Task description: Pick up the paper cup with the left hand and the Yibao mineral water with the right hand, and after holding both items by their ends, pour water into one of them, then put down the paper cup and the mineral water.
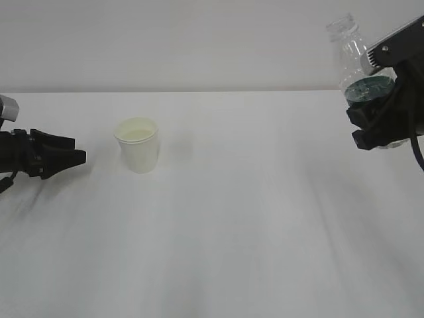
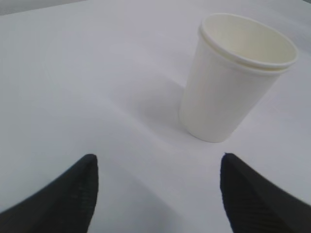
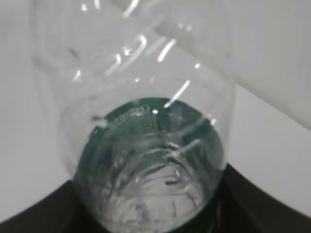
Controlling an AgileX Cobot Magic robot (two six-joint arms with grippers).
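Note:
The white paper cup [image 1: 138,144] stands upright on the table, left of centre; it also shows in the left wrist view [image 2: 233,80]. My left gripper [image 1: 74,158] is open and empty, low over the table, a short way left of the cup and apart from it; in its wrist view [image 2: 158,167] the cup stands ahead and to the right. My right gripper [image 1: 371,122] is shut on the Yibao mineral water bottle [image 1: 354,63], held in the air at the far right, neck up and tilted slightly left. The right wrist view shows the bottle [image 3: 146,160] from above, between the jaws.
The white table [image 1: 252,225] spreads between the two arms. A pale wall stands behind it. The table's far edge runs level with the bottle's label.

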